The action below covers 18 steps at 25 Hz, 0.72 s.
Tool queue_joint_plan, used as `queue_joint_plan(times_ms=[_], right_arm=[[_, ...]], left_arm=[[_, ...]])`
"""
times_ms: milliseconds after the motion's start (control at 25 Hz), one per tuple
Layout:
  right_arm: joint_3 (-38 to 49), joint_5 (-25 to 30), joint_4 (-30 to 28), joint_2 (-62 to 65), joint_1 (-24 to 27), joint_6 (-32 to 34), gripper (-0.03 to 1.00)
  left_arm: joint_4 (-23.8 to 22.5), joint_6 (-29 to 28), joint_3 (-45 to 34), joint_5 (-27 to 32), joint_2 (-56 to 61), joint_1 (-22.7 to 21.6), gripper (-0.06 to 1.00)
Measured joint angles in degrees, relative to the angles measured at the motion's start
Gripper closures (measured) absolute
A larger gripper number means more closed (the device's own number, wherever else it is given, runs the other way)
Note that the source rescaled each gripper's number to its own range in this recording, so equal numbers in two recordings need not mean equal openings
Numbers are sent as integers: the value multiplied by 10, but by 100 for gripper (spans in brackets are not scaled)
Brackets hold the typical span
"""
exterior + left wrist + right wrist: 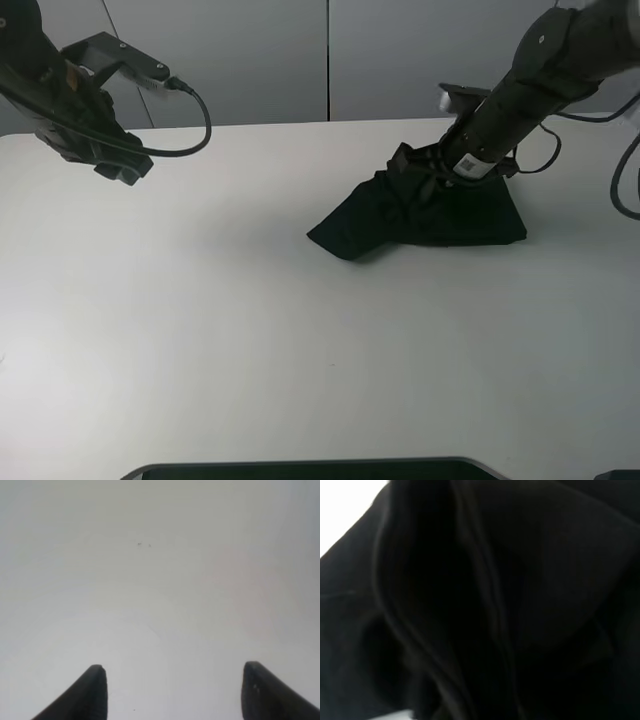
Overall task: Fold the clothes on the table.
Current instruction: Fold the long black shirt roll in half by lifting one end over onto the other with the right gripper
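A black garment point(440, 215) lies bunched on the right half of the white table point(250, 320). My right gripper point(425, 172) is pressed into its upper back part, and the cloth rises in a peak to it, so it looks shut on the fabric. The right wrist view is filled with dark folds of the garment point(480, 600), and its fingers are hidden. My left gripper point(125, 170) hovers over the far left of the table, away from the garment. In the left wrist view the left gripper point(175, 680) is open and empty above the bare table point(160, 580).
A dark object's edge point(300, 468) runs along the table's front edge. A grey panelled wall point(330, 60) stands behind the table. A black cable point(195, 120) loops from the left arm over the table's back edge.
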<state>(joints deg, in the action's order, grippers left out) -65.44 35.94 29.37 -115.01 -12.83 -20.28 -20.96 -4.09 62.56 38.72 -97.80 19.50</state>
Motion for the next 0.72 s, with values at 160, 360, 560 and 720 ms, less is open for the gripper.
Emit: queue_joint_plan(times_ms=[160,360,560,720], right_arm=[[-1,11,119,-25,0,-113,86],[-1,55,224,-28,0,-233,61],[-1,108,288,-28,-1,-286,26],[-1,153,334,-28,-1,-327,25]], left_arm=[[1,0,0,0,0,0,20],[3,0,0,0,0,0,20],[3,0,0,0,0,0,20],[3,0,0,0,0,0,20]])
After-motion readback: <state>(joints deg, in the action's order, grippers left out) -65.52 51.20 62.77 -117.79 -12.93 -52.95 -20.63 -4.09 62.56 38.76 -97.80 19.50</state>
